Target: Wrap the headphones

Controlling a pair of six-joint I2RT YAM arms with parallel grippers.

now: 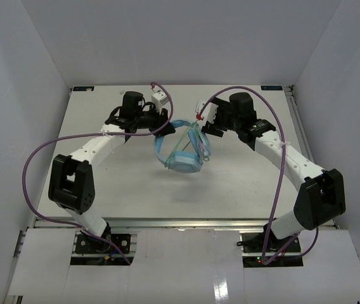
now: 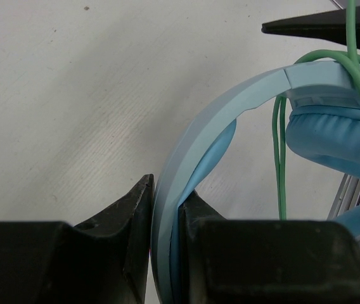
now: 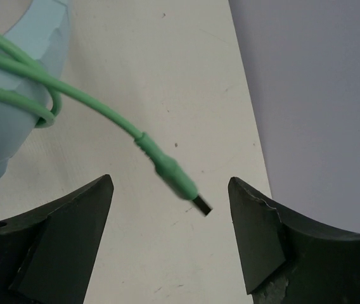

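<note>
Matte white table point(image 1: 135, 183). Your left gripper point(image 2: 166, 190) clenched on smooth curved headband point(image 2: 231, 107) of padded blue headphones point(image 1: 183, 159). Your right gripper point(image 3: 170, 182) released, thin green cable point(image 3: 91, 104) plug point(image 3: 180, 183) untouched between jaws.

The green plug point(image 3: 177, 179) hangs between the right pincer's point(image 3: 170, 187) spread fingers.

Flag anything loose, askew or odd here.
The plug of the thin pale-green cable sticks out loose between the fingers of the open right end effector, gripped by nothing. The rest loops over the headband of the light blue over-ear headphones, clamped by the left end effector.
</note>
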